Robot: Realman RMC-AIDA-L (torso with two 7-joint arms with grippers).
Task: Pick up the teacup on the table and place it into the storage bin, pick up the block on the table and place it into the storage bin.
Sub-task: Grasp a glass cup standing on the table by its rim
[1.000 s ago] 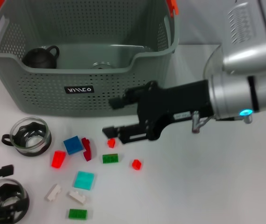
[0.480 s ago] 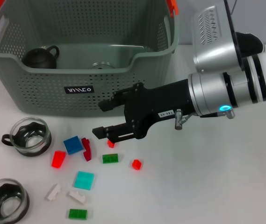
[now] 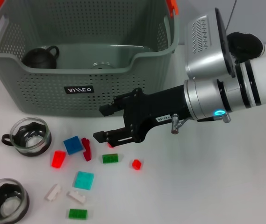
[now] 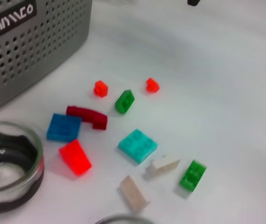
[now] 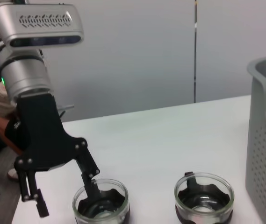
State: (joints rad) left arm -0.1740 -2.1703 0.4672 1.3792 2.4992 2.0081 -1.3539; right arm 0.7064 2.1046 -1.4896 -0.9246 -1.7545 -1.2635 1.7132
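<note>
Head view: the right gripper (image 3: 104,123) hangs with fingers apart, just in front of the bin (image 3: 81,95), with a small red block (image 3: 110,145) under its lower finger. Beyond its tips, a glass teacup (image 3: 29,136) stands on the table (image 3: 207,186). The left gripper (image 5: 60,191), fingers spread, straddles the rim of a second teacup (image 5: 101,205).

Place: a lab or test room, as far as I can tell.
Worktop (image 3: 217,186): plain white.
Walls (image 5: 137,51): blank pale panels behind my left arm (image 5: 34,56).
Props: loose toy blocks (image 4: 137,145), glass cups (image 5: 204,198), a perforated bin (image 3: 81,88), laid out for practice.
</note>
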